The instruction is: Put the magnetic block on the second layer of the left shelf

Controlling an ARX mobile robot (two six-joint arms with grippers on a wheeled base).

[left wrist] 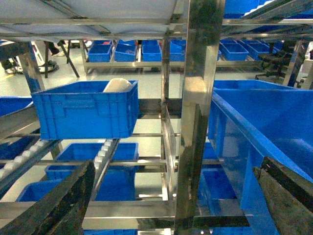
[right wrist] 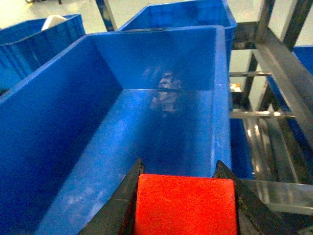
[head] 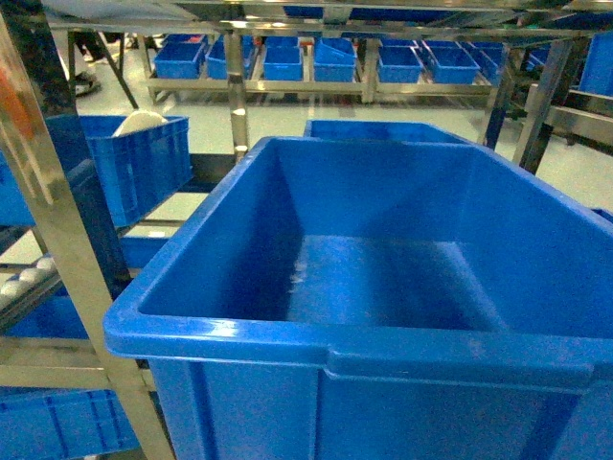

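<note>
One large deep blue plastic tub with a thick rim [head: 383, 268] fills most of the head view; it sits on the shiny steel rack with plain uprights [left wrist: 198, 112], taken as the landmark here. Tub is empty apart from scuffs and glare on its floor.

Left of that upright, on a roller-rail tier, stands a smaller ribbed blue crate [left wrist: 85, 110] with a white rounded object [left wrist: 117, 84] poking above its rim. More blue bins line the far racks behind.

Right claw [right wrist: 185, 205] is clamped on the small plain red cube [right wrist: 185, 203], one finger on each side face, just at the tub's near rim. Block looks rigid, light, flat-sided; side faces give a sound hold, likely smooth, so slip is possible if grip loosens.

Left claw [left wrist: 166, 196] hangs spread wide, holding nothing, before the upright.

Obstacles, judged: the upright and tub rim crowd any move leftward.
</note>
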